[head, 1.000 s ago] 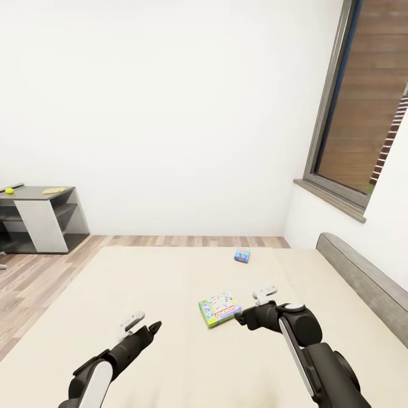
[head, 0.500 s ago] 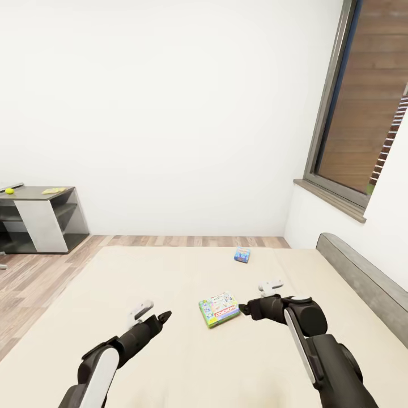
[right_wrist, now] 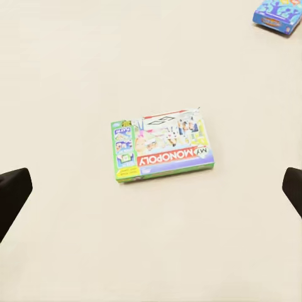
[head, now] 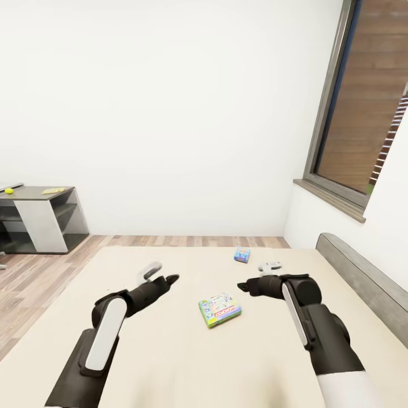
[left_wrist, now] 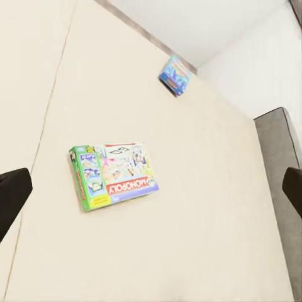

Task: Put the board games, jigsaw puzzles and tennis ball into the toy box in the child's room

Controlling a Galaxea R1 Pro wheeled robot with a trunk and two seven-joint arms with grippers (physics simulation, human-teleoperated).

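Both arms reach forward over the bed, forearms angled inward toward each other. The left gripper (head: 170,279) hangs above the mattress, its dark fingers spread wide apart and holding nothing. The right gripper (head: 242,287) hangs level with it, elbow bent and raised, its fingers also parted wide and empty. Neither gripper touches the mattress.
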